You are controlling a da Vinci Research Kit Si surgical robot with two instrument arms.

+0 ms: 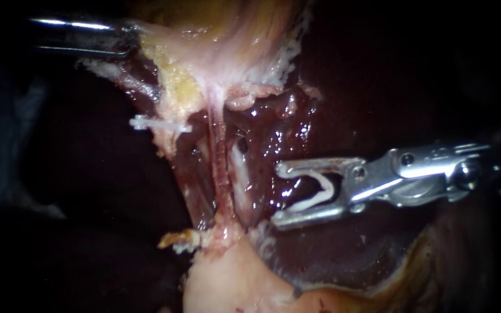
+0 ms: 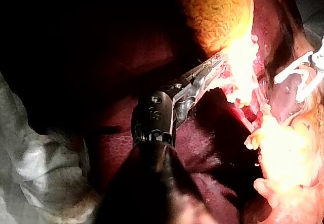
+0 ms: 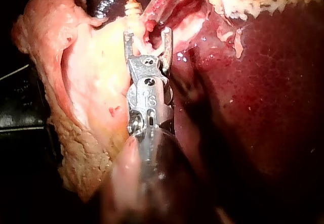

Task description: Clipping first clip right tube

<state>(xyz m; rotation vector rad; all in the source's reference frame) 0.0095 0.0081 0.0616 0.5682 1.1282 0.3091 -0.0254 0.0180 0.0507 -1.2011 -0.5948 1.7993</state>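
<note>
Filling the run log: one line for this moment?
right instrument: holds clip, short of tubes | left instrument: shut on tissue | other clip: left of tubes

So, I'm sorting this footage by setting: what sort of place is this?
Probably a surgical practice bench, seen close up: dark red liver, a slender right instrument carrying a white clip between its jaws, and grey cloth beside the tissue.

Liver dark red, wet, glistening, filling most of the background. Yellow crumbly fat fringes a pale pink tissue mass at the endoscope view's top; a closed white clip sticks out crosswise from the fat's lower edge, toward the left. Left wrist view: crumpled grey cloth lies beside the liver, half in shadow.
</note>
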